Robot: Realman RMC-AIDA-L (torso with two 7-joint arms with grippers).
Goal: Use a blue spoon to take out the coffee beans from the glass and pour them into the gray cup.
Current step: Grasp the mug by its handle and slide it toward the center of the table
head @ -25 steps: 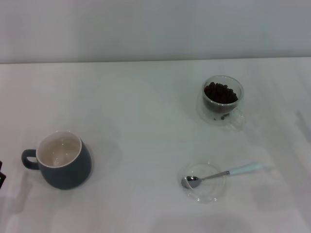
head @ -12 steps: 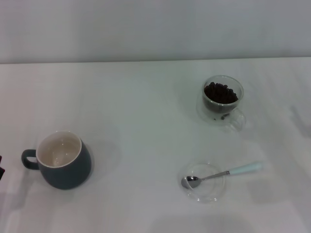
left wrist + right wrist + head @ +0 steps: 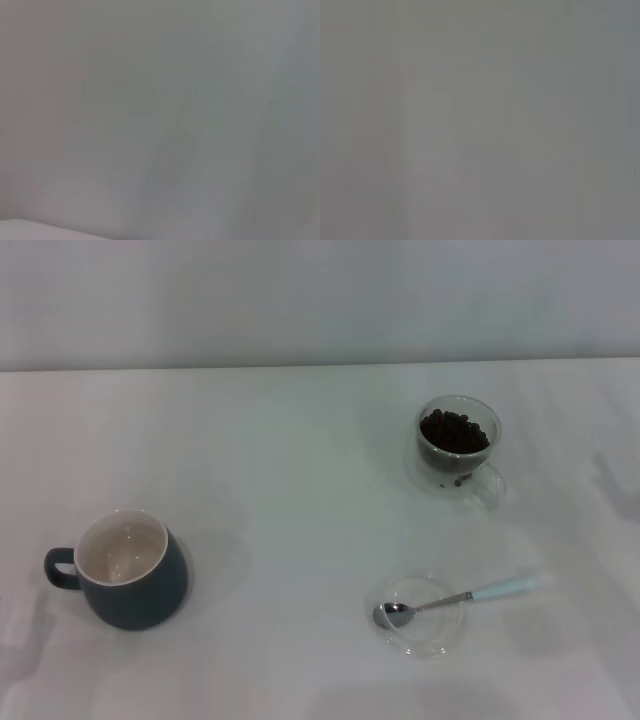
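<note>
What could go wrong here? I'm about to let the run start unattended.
1. The spoon rests with its bowl on a clear saucer; lifting it carelessly may shift the saucer.
2. The beans sit high in the glass, so scooping could spill some.
3. The gray cup stands far across the table, so beans may drop on the way.

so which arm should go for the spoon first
Probably the right. The blue spoon lies on the robot's right side, bowl in the clear saucer, and the glass of coffee beans is on that side too. The gray cup sits far left. Neither gripper is in view.
</note>
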